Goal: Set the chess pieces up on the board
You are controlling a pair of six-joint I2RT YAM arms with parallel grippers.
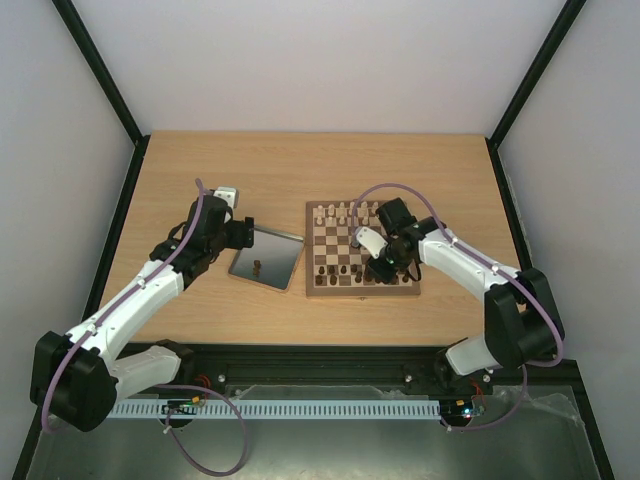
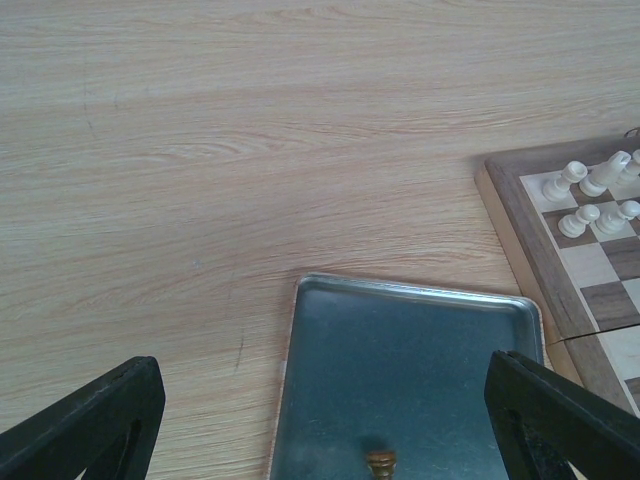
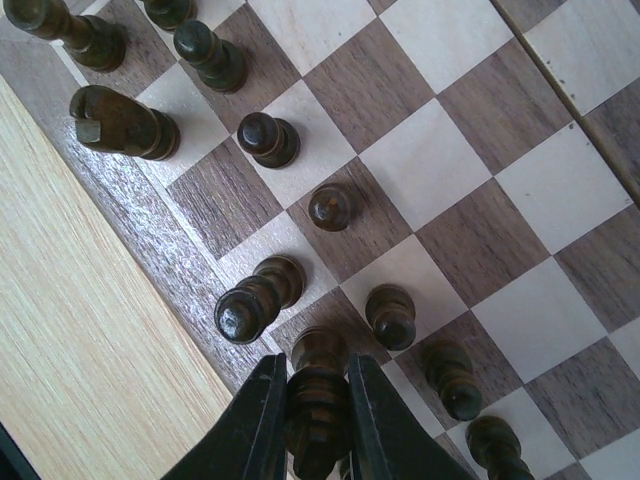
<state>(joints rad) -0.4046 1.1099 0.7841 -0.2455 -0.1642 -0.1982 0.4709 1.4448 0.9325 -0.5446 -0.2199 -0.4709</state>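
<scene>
Right tool [image 3: 318, 375] clamped on a dark piece [image 3: 318, 415], low over the board [image 3: 440, 170], at its edge row. Best lowered straight down, clear of the neighbour pieces [image 3: 250, 305] just beside, and released only once upright. Left tool [image 2: 320, 375] gapes wide above the tray [image 2: 420, 295], where a lone piece [image 2: 380, 463] stands.
</scene>
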